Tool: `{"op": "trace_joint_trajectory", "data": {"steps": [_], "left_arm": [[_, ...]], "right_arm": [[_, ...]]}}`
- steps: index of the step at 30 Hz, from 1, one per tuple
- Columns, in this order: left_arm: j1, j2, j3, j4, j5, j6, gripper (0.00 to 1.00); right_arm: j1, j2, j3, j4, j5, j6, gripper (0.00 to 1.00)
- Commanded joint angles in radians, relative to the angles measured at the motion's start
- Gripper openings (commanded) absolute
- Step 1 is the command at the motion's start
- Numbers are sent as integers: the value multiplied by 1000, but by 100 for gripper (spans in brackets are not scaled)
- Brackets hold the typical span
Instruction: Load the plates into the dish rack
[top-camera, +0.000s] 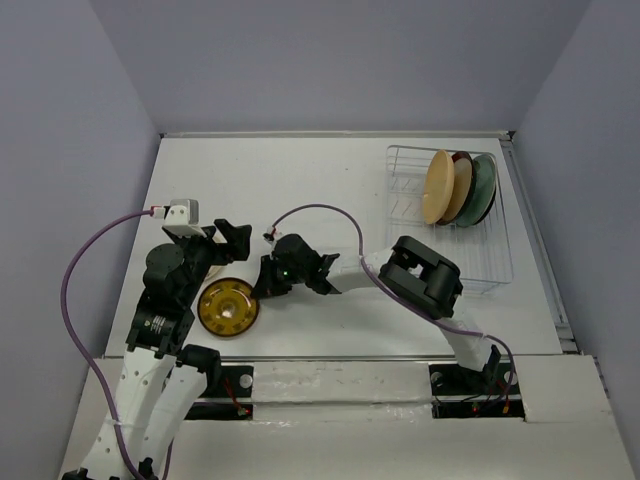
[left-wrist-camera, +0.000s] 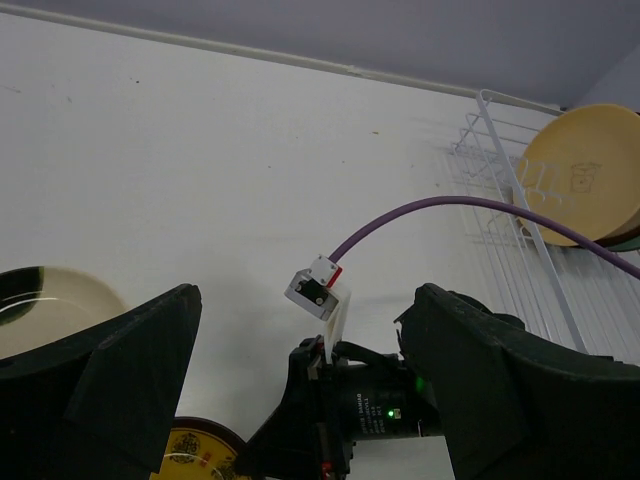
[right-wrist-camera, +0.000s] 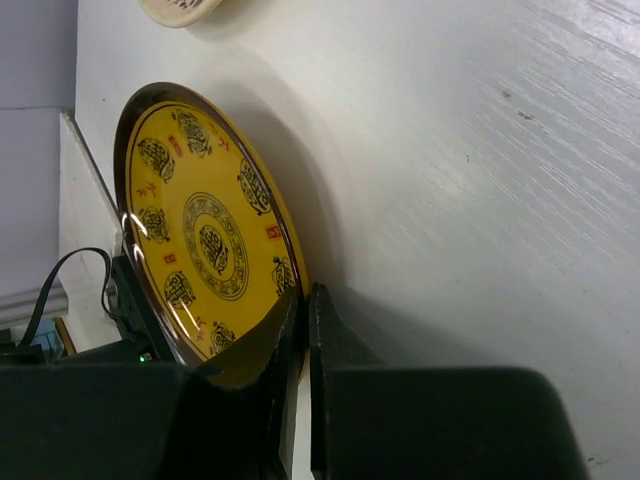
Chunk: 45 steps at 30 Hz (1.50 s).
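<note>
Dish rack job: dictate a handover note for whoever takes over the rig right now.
Left pincer: open, empty.
Right pincer: shut on the yellow plate at its rim.
Done: peach plate, beige plate and teal plate stand in the rack.
Left: rack the yellow plate, then the black-and-cream plate lying on the table.

Soft, even overhead light filling scene; white table (top-camera: 330, 180) glowing bright. Faint shadows falling beneath arms (top-camera: 420, 275). Glare streaking rim of amber-yellow plate (right-wrist-camera: 200, 240), soft shadow spreading beside it. Fingers of right gripper (right-wrist-camera: 305, 297) looming dark, blurring near lens.
</note>
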<state>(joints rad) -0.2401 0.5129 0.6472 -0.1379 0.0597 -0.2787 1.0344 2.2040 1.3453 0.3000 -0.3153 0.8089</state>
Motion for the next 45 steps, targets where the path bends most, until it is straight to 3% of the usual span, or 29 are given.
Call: {"op": "trace_joint_trajectory", "data": {"steps": [1, 6, 12, 17, 18, 23, 27, 32, 40, 45], "left_arm": [[5, -13, 9, 52, 15, -2, 99], [5, -13, 9, 57, 23, -5, 99], [7, -37, 9, 58, 26, -5, 99], [-4, -71, 8, 58, 43, -7, 99], [-10, -82, 6, 58, 45, -5, 99], [-59, -122, 6, 54, 40, 1, 99], [-112, -148, 8, 43, 26, 4, 99], [-163, -165, 6, 34, 20, 7, 99], [-218, -195, 8, 23, 0, 10, 99], [-248, -201, 8, 20, -3, 12, 99]], "right_arm": [[3, -45, -34, -4, 44, -16, 7], [3, -169, -83, -44, 105, -62, 7], [-33, -357, -81, -260, 355, -223, 7], [-149, -575, -55, -509, 635, -393, 7], [-169, -627, -28, -553, 768, -427, 7], [-295, -698, 113, -798, 1135, -612, 7], [-407, -698, 222, -935, 1321, -694, 7], [-462, -626, 357, -1005, 1421, -778, 7], [-505, -410, 554, -1162, 1450, -827, 7], [-534, -307, 672, -1311, 1406, -746, 7]]}}
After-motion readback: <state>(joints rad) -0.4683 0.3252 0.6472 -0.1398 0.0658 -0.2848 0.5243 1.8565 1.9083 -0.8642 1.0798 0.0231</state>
